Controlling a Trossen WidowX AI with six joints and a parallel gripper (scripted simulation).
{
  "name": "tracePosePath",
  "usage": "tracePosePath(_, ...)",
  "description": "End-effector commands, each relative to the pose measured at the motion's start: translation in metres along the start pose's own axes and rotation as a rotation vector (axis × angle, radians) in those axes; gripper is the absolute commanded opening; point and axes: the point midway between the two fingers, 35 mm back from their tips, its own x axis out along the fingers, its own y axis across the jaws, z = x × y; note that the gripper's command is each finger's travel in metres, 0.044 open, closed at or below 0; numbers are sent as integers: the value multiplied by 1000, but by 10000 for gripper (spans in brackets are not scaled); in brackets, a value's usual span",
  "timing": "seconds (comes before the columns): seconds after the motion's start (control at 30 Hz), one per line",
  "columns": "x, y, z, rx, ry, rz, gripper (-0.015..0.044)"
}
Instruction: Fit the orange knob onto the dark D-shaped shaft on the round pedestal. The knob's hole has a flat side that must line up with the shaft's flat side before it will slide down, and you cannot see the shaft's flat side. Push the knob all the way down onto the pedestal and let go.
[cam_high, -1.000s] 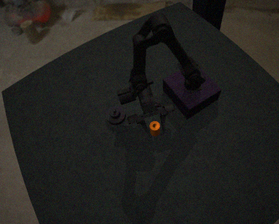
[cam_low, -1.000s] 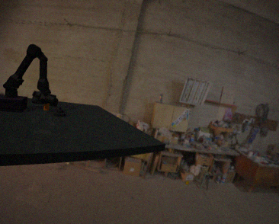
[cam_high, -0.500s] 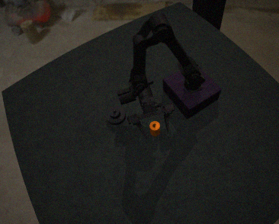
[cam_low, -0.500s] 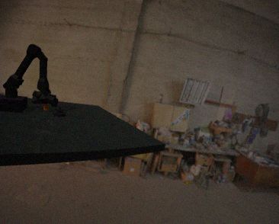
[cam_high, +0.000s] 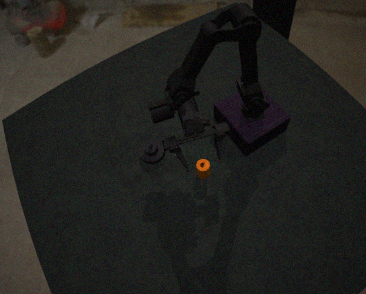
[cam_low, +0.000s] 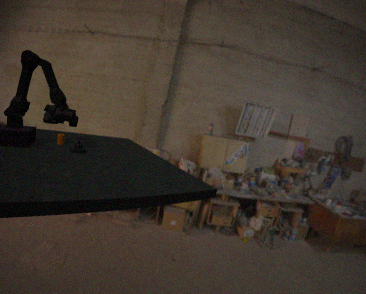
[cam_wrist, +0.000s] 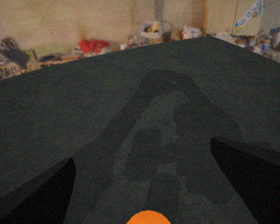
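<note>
The orange knob (cam_high: 203, 172) (cam_low: 60, 139) stands upright on the table, with its dark hole facing up in the top view. In the wrist view only the top edge of the knob (cam_wrist: 148, 217) shows, at the bottom. The dark round pedestal (cam_high: 153, 158) (cam_low: 79, 149) stands a short way off, left of the knob in the top view, with the shaft (cam_high: 151, 148) upright at its centre. The shaft's flat side cannot be made out. My gripper (cam_high: 203, 165) (cam_wrist: 144, 155) is wide open and empty. The exterior view shows it raised above the knob, not touching it.
The arm's purple base block (cam_high: 250, 125) is on the table (cam_high: 100, 215) (cam_low: 125, 175), behind and right of the knob in the top view. The arm's shadow falls across the table. A cluttered workbench (cam_low: 270, 195) stands in the background beyond the table.
</note>
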Motion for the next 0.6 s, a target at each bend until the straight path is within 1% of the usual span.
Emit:
tracePosePath(0.0, -1, 3, 4, 20, 12, 13, 440)
tracePosePath(0.07, 5, 6, 1, 45, 126, 69, 440)
tracePosePath(0.2, 10, 12, -4, 85, 505, 167, 440)
tracePosePath(0.3, 4, 11, 0, 77, 786, 154, 440)
tracePosePath(0.4, -6, 6, 14, 36, 1043, 68, 440)
tracePosePath(0.47, -12, 3, 23, 9, 1138, 11, 440)
tracePosePath(0.57, -13, 3, 24, 5, 1150, 3, 440)
